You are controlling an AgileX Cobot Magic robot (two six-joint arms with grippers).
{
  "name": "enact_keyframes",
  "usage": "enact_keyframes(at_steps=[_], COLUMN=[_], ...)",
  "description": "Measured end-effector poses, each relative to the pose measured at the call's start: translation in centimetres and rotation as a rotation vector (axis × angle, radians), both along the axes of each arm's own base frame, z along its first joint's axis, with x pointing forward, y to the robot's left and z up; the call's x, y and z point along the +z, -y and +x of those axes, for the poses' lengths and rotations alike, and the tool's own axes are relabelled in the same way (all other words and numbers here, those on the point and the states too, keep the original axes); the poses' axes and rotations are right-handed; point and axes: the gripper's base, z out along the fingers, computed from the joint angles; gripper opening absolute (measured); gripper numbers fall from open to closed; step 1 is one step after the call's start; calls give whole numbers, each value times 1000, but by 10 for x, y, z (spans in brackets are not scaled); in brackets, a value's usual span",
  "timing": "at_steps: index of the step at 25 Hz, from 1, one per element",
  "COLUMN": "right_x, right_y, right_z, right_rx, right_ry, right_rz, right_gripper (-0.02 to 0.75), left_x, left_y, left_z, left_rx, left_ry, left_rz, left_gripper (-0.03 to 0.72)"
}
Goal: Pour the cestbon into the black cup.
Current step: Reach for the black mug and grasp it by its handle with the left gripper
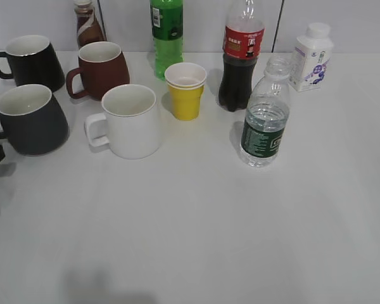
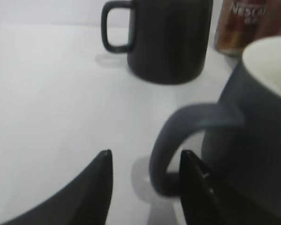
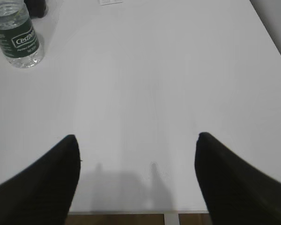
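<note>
A white surface (image 1: 196,240) held a cluster of cups and bottles. The cestbon (image 1: 265,117), uncapped and upright, stood at about three o'clock from the centre, just in front of the cola bottle (image 1: 240,57). The black cup (image 1: 30,119) sat at the nine o'clock edge, with the white mug (image 1: 132,120) to its right and the smaller black mug (image 1: 30,61) behind it. The left gripper (image 2: 145,161) had its fingers (image 2: 100,176) parted on either side of the black cup's handle (image 2: 178,136), not closed on it. The right gripper (image 3: 136,140) hung over bare surface with its fingers (image 3: 61,164) spread wide, well apart from the cestbon at its eleven o'clock.
</note>
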Motion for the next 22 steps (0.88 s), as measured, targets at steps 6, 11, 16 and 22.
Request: enact_keyframes(at_steps=[6, 11, 16, 22], right_x=[0, 0, 0, 21], right_y=[0, 0, -1, -9], right_z=[0, 0, 0, 18], right_rx=[0, 0, 7, 109], right_ry=[0, 0, 1, 123], right_rz=[0, 0, 11, -13], right_gripper=[573, 573, 573, 571], left_x=[-1, -4, -2, 28], left_y=[1, 1, 2, 3], left_z=[14, 28, 29, 19], left_rx=[-25, -39, -50, -55], left_ry=[22, 40, 34, 107], left_rz=[6, 12, 26, 46], left_gripper=[349, 200, 56, 53])
